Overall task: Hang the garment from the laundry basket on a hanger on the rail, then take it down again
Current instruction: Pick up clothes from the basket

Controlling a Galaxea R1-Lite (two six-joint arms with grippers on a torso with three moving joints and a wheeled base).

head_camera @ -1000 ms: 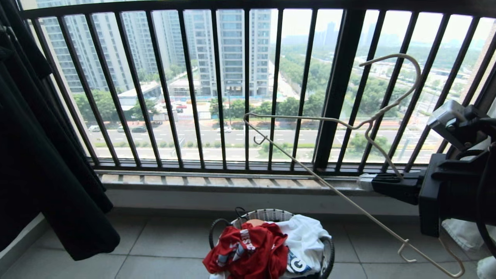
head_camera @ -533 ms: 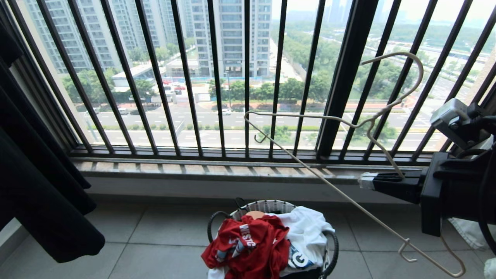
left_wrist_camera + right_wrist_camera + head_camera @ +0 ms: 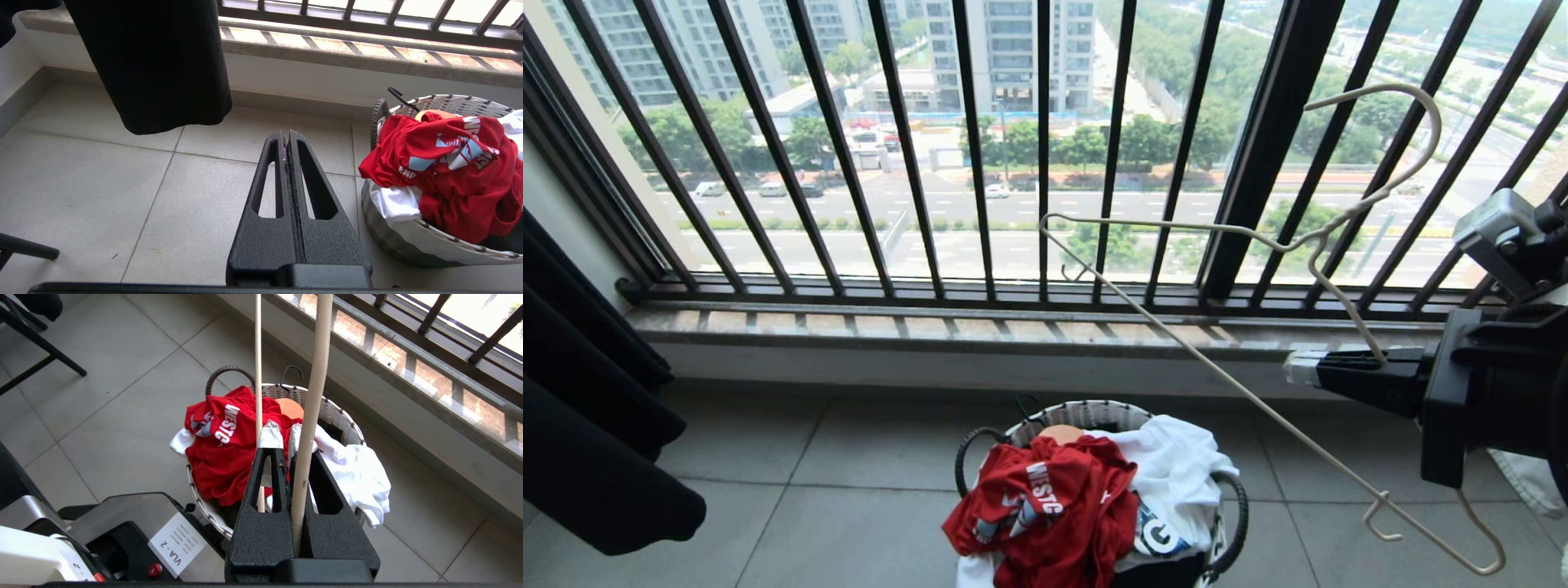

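Observation:
The garment [image 3: 1045,506], a crumpled red T-shirt with white lettering, lies on top of the laundry basket [image 3: 1086,412] on the tiled floor. It also shows in both wrist views, as the garment [image 3: 449,163] and the garment [image 3: 220,449]. My right gripper [image 3: 1294,369] is at the right, above and beside the basket, shut on the cream wire hanger [image 3: 1248,395]. The hanger's hook points up towards the window. In the right wrist view the hanger [image 3: 313,396] runs up between the fingers of the right gripper [image 3: 282,437]. My left gripper [image 3: 287,136] is shut and empty over the floor, to the left of the basket [image 3: 429,241]. The rail is out of view.
A black railing of vertical bars [image 3: 1043,122] and a stone sill [image 3: 931,327] stand behind the basket. A black garment [image 3: 588,457] hangs at the left. A white garment [image 3: 1176,465] lies in the basket beside the red one. My own base [image 3: 122,526] stands close to the basket.
The head view has tilted downward, so the railing and sill sit higher in the picture. The right gripper still holds the hanger in the same pose. The basket has not moved.

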